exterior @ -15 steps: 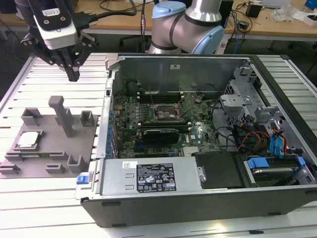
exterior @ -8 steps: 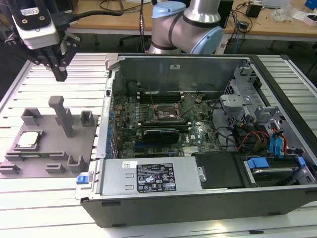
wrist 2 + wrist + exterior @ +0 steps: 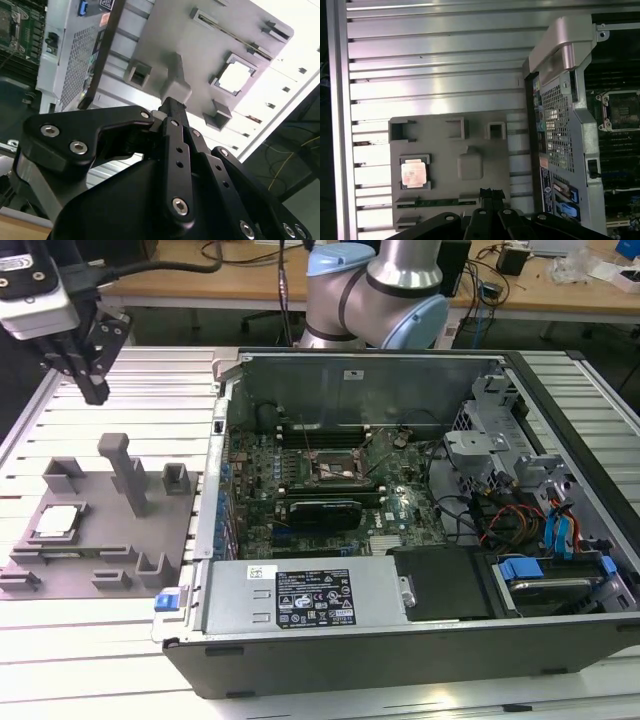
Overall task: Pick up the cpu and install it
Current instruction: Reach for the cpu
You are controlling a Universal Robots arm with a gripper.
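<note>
- My end effector (image 3: 93,390) hangs over the counter's (image 3: 100,650) far corner on the exterior view's left. Its fingers are together and hold nothing.
- The cpu (image 3: 57,521) lies flat in a square pocket by the fixture plate's (image 3: 110,535) edge on the exterior view's left, untouched.
- My judgement: neither pick-up nor install is done, and the motherboard socket (image 3: 335,468) looks unfilled.
- The cpu top is silvery and smooth, the plate matte grey plastic, the counter ribbed metal.

Exterior view looking steeply down over the whole open computer case (image 3: 350,380) and slatted table (image 3: 100,660), both wrist views looking down past the gripper (image 3: 490,192) from well above, all three sharing the grey fixture plate (image 3: 440,145) and the case's near side.
</note>
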